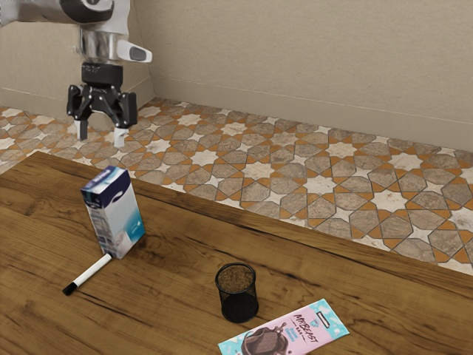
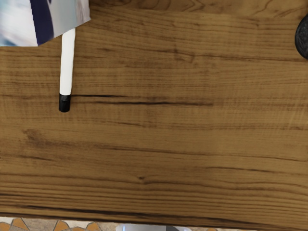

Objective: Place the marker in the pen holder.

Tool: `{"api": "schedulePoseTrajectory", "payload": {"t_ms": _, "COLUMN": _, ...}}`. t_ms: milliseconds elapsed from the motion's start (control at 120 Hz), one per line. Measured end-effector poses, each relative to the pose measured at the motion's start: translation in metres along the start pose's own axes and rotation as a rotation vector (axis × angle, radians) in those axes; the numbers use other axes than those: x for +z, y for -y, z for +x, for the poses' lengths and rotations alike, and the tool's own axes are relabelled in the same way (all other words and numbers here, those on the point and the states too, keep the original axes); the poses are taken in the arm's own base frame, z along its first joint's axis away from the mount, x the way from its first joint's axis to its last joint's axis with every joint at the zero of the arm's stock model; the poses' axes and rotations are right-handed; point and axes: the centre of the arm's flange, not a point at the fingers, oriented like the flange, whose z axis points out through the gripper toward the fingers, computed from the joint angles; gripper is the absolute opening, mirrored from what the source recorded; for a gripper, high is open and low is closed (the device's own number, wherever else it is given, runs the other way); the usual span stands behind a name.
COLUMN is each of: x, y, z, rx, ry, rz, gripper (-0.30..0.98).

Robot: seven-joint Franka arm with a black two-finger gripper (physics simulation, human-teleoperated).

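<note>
Two pale fingertips are seen spread well apart on the black two-finger gripper (image 1: pixel 100 136), which is held open, pointing downward, above the level of the brown wood-grained table (image 1: pixel 166 314). Between them nothing is gripped.

The slim white cylindrical marker with a black cap (image 1: pixel 90 274) is laid flat on the tabletop, outside the holder. Its capped end is pointed away from the tall blue-and-white rectangular carton (image 1: pixel 117 214), while its other end is set close against the carton's base; whether the two are touching cannot be told. In the wrist view, that end is partly hidden by the carton.

The black mesh cylindrical pen holder (image 1: pixel 238 297) is stood upright, well apart from the marker, farther toward the exterior view's right. Just beside it, a flat pink and light-blue chocolate bar wrapper (image 1: pixel 297 334), printed with "MrBeast", is laid on the wood. Beyond the table, a floor of patterned star-shaped tiles (image 1: pixel 319 186) is bordered by a plain beige wall (image 1: pixel 295 59).
</note>
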Motion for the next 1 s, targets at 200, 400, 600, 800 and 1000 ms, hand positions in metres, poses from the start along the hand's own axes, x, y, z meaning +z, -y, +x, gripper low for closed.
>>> {"api": "schedulePoseTrajectory", "payload": {"t_ms": 200, "x": -0.028, "y": 0.000, "z": 0.027, "rx": -0.003, "ry": -0.291, "rz": 0.007, "gripper": 0.69}}
{"api": "schedulePoseTrajectory", "payload": {"t_ms": 400, "x": -0.041, "y": 0.009, "z": -0.033, "rx": -0.007, "ry": -0.405, "rz": 0.019, "gripper": 0.69}}
{"api": "schedulePoseTrajectory", "payload": {"t_ms": 600, "x": 0.096, "y": 0.052, "z": -0.059, "rx": -0.055, "ry": -0.297, "rz": -0.021, "gripper": 0.69}}
{"api": "schedulePoseTrajectory", "payload": {"t_ms": 800, "x": 0.208, "y": 0.097, "z": -0.061, "rx": -0.121, "ry": -0.277, "rz": -0.061, "gripper": 0.69}}
{"api": "schedulePoseTrajectory", "payload": {"t_ms": 1000, "x": 0.263, "y": 0.118, "z": -0.045, "rx": -0.148, "ry": -0.284, "rz": -0.036, "gripper": 0.69}}
